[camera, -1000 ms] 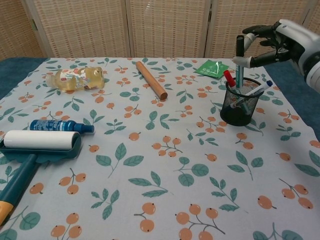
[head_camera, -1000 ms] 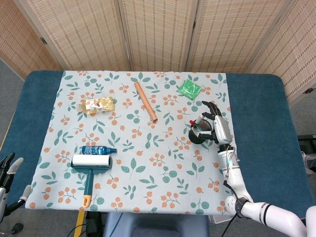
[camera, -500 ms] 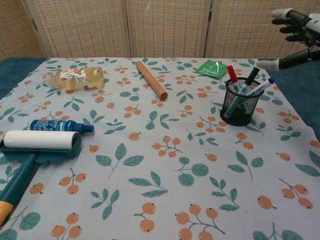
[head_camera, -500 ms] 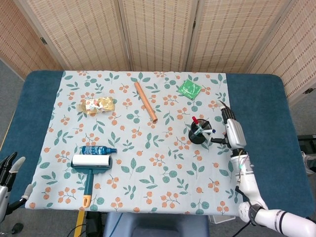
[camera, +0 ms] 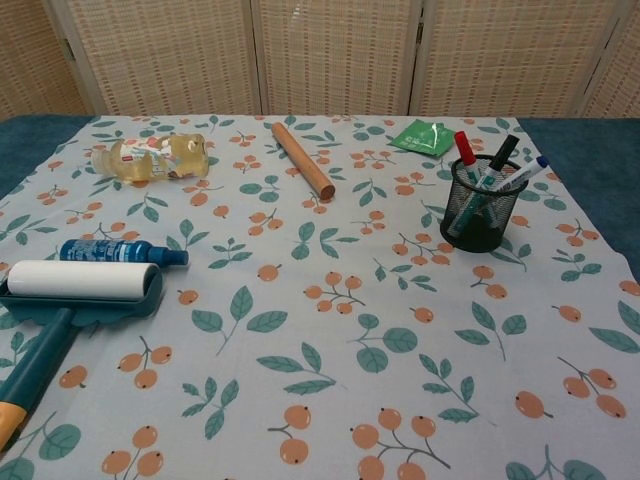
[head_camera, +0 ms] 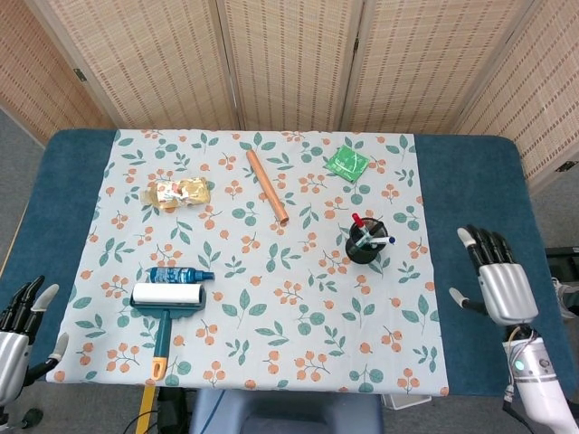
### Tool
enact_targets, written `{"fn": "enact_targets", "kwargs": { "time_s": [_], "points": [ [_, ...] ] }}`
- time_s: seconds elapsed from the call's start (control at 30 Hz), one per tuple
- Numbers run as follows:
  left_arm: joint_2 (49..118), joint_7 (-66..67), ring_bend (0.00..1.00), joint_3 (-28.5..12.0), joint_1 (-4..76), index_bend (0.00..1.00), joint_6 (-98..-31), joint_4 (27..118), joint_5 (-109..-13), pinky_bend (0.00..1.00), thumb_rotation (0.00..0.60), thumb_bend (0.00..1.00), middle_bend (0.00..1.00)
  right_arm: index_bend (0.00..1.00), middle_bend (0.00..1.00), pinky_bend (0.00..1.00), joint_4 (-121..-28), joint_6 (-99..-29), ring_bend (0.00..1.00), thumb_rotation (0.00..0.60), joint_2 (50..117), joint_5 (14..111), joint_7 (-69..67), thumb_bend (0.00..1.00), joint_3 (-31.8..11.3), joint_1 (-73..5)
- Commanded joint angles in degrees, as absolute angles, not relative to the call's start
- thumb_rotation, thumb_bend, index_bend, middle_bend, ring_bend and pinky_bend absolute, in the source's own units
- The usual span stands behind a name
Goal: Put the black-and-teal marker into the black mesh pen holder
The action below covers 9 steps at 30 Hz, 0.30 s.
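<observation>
The black mesh pen holder [head_camera: 366, 249] [camera: 484, 210] stands on the right part of the floral cloth. Inside it leans the black-and-teal marker [camera: 490, 173], its black cap sticking out above the rim, beside a red-capped pen [camera: 465, 150] and a blue-tipped one [camera: 525, 173]. My right hand [head_camera: 500, 286] hovers open with fingers spread over the blue table edge, well right of the holder. My left hand [head_camera: 18, 336] is open at the lower left corner, off the cloth. Neither hand shows in the chest view.
A lint roller [head_camera: 166, 300] [camera: 78, 283] and a blue bottle [head_camera: 179, 275] [camera: 120, 251] lie at front left. A clear bottle [head_camera: 177, 192] [camera: 150, 156], a wooden rod [head_camera: 267, 186] [camera: 302, 159] and a green packet [head_camera: 346, 163] [camera: 427, 136] lie farther back.
My right hand let go of the marker, which dropped into the holder, and then drew back to the right and toward me. My left hand sank slightly.
</observation>
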<state>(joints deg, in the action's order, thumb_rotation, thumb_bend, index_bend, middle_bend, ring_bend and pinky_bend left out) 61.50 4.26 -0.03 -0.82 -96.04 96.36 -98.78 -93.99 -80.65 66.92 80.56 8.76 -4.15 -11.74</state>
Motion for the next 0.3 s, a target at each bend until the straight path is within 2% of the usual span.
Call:
{"fn": "enact_targets", "kwargs": {
  "time_s": [0.03, 0.3],
  "points": [
    [61.9, 5.0, 0.02, 0.0, -0.5, 0.0, -95.3, 96.3, -98.6, 0.29, 0.6, 0.42, 0.02, 0.0, 0.0, 0.0, -91.9, -84.1, 0.0, 0.6, 67.4, 79.8, 11.9, 0.22, -1.7, -7.8],
    [62.2, 5.5, 0.02, 0.3, -0.3, 0.0, -95.1, 96.3, -98.8, 0.29, 0.6, 0.42, 0.02, 0.0, 0.0, 0.0, -92.6, -89.7, 0.0, 0.6, 66.5, 81.9, 10.4, 0.23, -2.7, -5.0]
  ]
}}
